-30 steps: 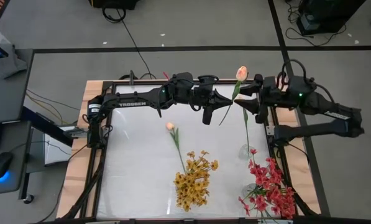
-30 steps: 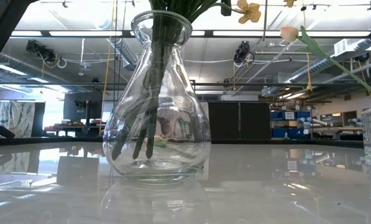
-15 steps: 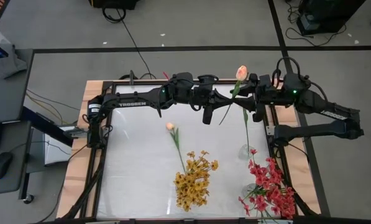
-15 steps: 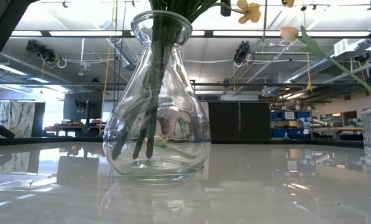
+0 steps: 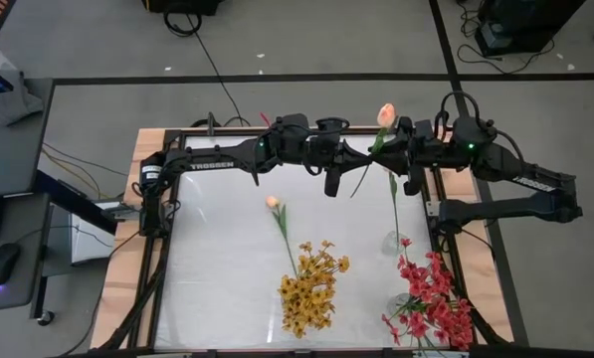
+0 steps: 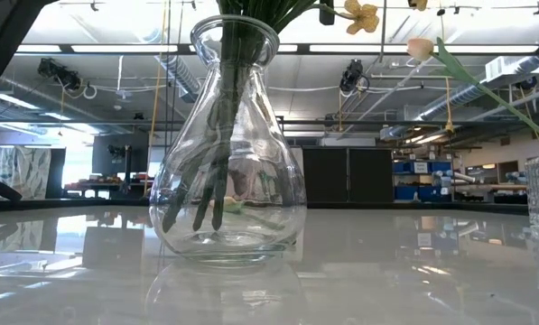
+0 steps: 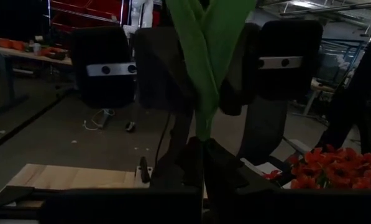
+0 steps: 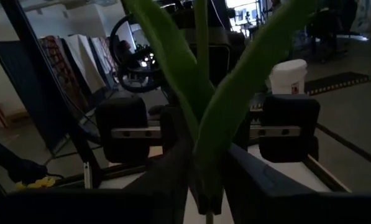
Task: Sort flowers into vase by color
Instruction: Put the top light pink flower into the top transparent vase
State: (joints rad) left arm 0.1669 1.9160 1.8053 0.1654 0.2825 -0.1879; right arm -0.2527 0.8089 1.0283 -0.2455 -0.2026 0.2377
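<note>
- White table (image 5: 227, 259) sits mid-frame in the high view, grey floor all round, monitor and mouse at far left.
- Left gripper (image 5: 348, 169) is at upper centre, fingers clamped on the stem of a peach tulip (image 5: 385, 115); left wrist view shows green leaves (image 7: 205, 50) rising straight out of the closed fingers.
- Right gripper (image 5: 400, 151) meets it from the right, jaws either side of the same stem; whether they're fully clamped I can't tell.
- Second peach bud (image 5: 273, 202) lies centre-table.
- Yellow cluster (image 5: 311, 286) at lower centre, in the clear vase (image 6: 228, 144).
- Red cluster (image 5: 434, 303) lower right.
</note>
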